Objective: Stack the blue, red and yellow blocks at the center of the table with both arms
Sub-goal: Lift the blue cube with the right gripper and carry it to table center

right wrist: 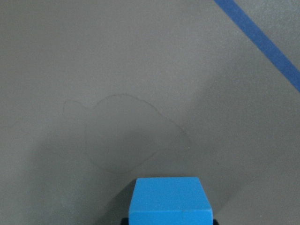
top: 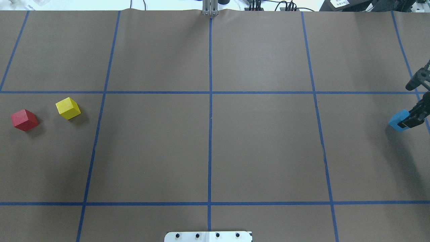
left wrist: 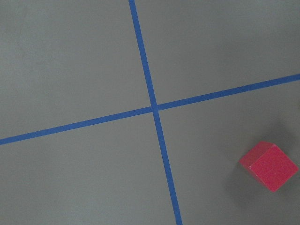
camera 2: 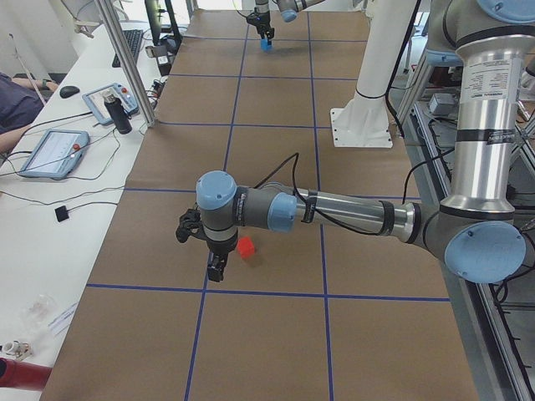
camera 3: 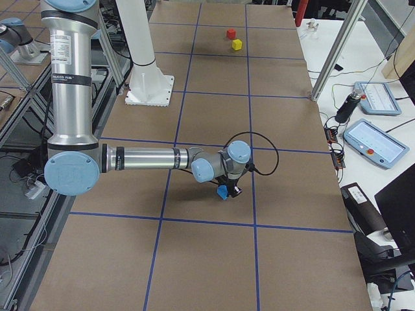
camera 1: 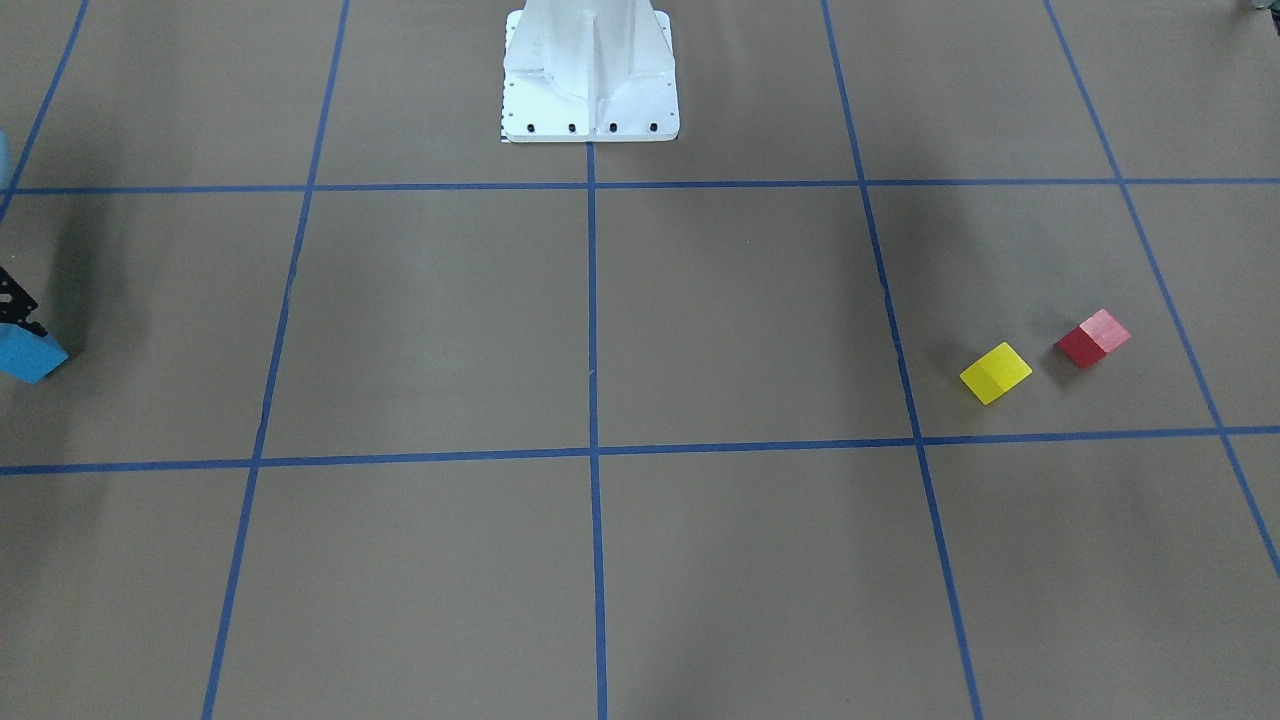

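My right gripper [top: 407, 121] is shut on the blue block [top: 398, 121] at the table's far right edge and holds it just above the paper. The block also shows in the right wrist view [right wrist: 169, 201] and the front-facing view [camera 1: 30, 352]. The red block [top: 24, 120] and the yellow block [top: 68, 108] lie close together on the far left. The left wrist view shows the red block [left wrist: 269, 166] but no fingers. My left gripper [camera 2: 215, 269] hangs near the red block [camera 2: 246, 247] in the exterior left view only; it is open.
Blue tape lines divide the brown paper into squares, crossing at the table's centre [top: 210, 92]. The white robot pedestal [camera 1: 590, 80] stands at the robot's side. A side bench with tablets [camera 2: 54, 150] and metal posts [camera 3: 337, 58] runs along the operators' side.
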Available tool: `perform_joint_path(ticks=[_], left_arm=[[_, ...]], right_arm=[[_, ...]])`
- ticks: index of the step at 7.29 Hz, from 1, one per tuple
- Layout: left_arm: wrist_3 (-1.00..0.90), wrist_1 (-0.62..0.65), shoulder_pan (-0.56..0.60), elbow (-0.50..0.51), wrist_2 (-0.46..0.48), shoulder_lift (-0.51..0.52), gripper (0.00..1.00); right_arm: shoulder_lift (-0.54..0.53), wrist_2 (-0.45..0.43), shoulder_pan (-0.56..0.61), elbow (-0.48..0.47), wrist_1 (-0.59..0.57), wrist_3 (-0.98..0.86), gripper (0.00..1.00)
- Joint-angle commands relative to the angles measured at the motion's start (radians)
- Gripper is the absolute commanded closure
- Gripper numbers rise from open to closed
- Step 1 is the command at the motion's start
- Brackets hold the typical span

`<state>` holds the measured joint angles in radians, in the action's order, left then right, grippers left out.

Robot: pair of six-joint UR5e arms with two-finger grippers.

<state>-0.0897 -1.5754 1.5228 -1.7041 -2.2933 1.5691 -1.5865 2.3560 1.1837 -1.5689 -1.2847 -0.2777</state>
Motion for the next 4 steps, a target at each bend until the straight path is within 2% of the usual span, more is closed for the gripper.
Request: perform_joint_path(ticks=[1,2,3,4], left_arm=[[0.002,0.0,0.0,-0.002,0.002,0.005,0.0],[-0.001,0.0,0.0,-0.006,0.006,0.006,0.0],[-0.002,-0.002,-0.001,-0.006,0.006,0.017,0.0],[-0.001,-0.002,-0.001,0.001,0.003,0.023,0.0]], right_arm=[[0.107,0.048,0.057,-0.139,-0.315,0.021,1.0],[0.244,0.04,0.057,-0.157,-0.491,0.058,1.0],[0.369,0.037,0.033,-0.154,-0.595,0.177,1.0],[0.451,0.011,-0.037,-0.14,-0.62,0.336,1.0]])
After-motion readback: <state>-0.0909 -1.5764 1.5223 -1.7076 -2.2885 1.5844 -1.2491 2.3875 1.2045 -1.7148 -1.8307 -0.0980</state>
